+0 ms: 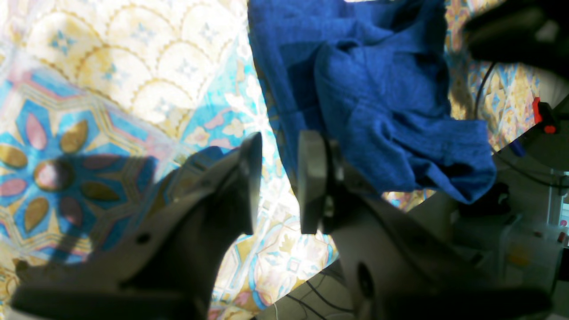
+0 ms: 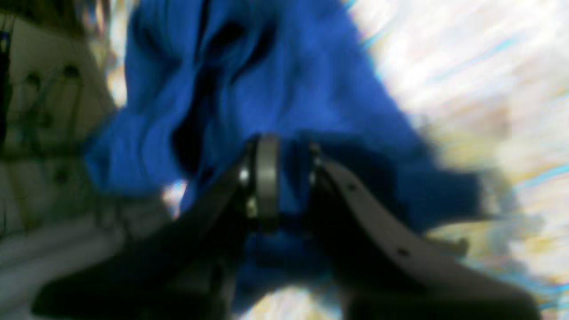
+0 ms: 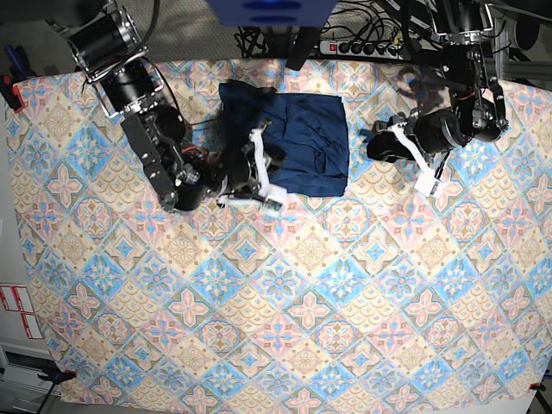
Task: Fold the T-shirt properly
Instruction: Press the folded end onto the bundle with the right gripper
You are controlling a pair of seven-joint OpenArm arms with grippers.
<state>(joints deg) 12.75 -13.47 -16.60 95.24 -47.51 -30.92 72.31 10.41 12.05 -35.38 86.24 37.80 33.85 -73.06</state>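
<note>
The dark navy T-shirt (image 3: 302, 142) lies partly folded at the back middle of the patterned cloth, its left part bunched. My right gripper (image 3: 261, 168) is at the shirt's left edge. In the right wrist view this gripper (image 2: 291, 155) is shut on a fold of the T-shirt (image 2: 275, 80), with blue fabric between its pads. My left gripper (image 3: 381, 147) is to the right of the shirt, apart from it. In the left wrist view the left gripper (image 1: 280, 142) is nearly shut and empty, with the T-shirt (image 1: 378, 89) just beyond its fingertips.
The patterned tablecloth (image 3: 285, 293) covers the whole table. A power strip and cables (image 3: 371, 45) lie along the back edge. A blue object (image 3: 272, 10) stands at the back middle. The table's back edge and cables show in the left wrist view (image 1: 511, 213).
</note>
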